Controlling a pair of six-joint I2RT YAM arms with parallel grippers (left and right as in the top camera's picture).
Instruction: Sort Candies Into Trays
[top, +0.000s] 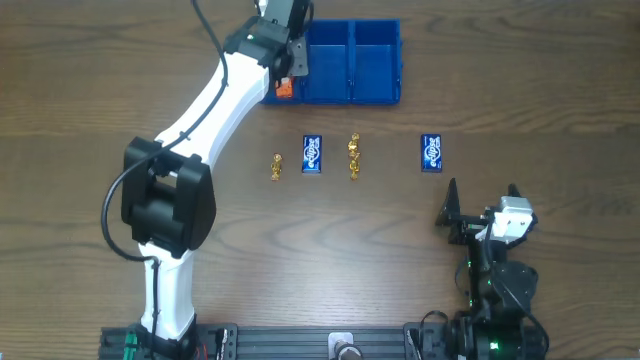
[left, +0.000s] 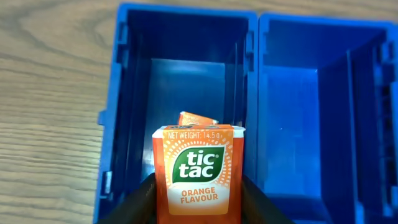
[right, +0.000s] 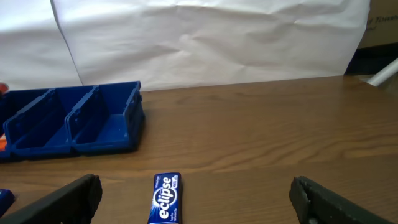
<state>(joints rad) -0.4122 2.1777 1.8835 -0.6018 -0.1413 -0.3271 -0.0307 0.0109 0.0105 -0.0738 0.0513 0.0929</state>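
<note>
My left gripper (left: 199, 202) is shut on an orange candy box (left: 199, 174), held upright over the left compartment of the blue tray (left: 124, 93). A second orange box (left: 198, 118) lies inside that compartment. In the top view the left gripper (top: 286, 72) sits at the left end of the blue tray (top: 375, 65). Two blue candy packs (top: 312, 153) (top: 431, 152) and gold-wrapped candies (top: 277, 166) (top: 354, 157) lie in a row on the table. My right gripper (top: 480, 205) stands open near the right blue pack (right: 165, 198), with nothing between its fingers.
The wooden table (top: 520, 90) has free room to the right of the tray and in front of the candy row. A white sheet (right: 205, 43) hangs behind the table's far edge. The neighbouring tray compartment (left: 298, 112) holds nothing.
</note>
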